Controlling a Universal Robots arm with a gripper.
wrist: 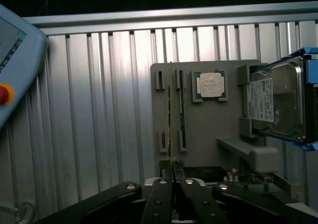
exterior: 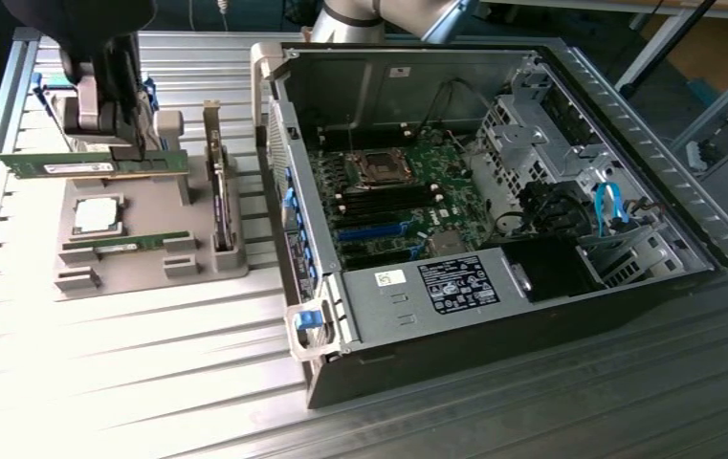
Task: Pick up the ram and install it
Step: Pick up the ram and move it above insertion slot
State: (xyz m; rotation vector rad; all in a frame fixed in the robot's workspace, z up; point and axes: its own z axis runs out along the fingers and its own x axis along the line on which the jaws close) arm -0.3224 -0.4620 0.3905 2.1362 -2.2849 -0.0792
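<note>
Gripper (exterior: 137, 150) pinches the ram (exterior: 70, 164), fingers narrow on its top edge, hovering over the gray holder's (exterior: 149, 208) edge beyond the processor (exterior: 96, 215); second stick (exterior: 127, 245) sits slotted.

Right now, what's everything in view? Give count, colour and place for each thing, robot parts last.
held ram: 1, green, above the holder, in the gripper
second ram: 1, green, in the holder's slots
processor: 1, silver, on the holder
hard drive: 1, silver with white label, lying flat at the holder's side
holder: 1, grey, on the table, exterior view's left
case: 1, black, open, exterior view's right
motherboard: 1, green, inside the case
pendant: 1, pale with red button, near the table
table: 1, silver, slatted, under everything
arm: 1, grey, beyond the case
gripper: 1, black, shut on the held ram
</note>
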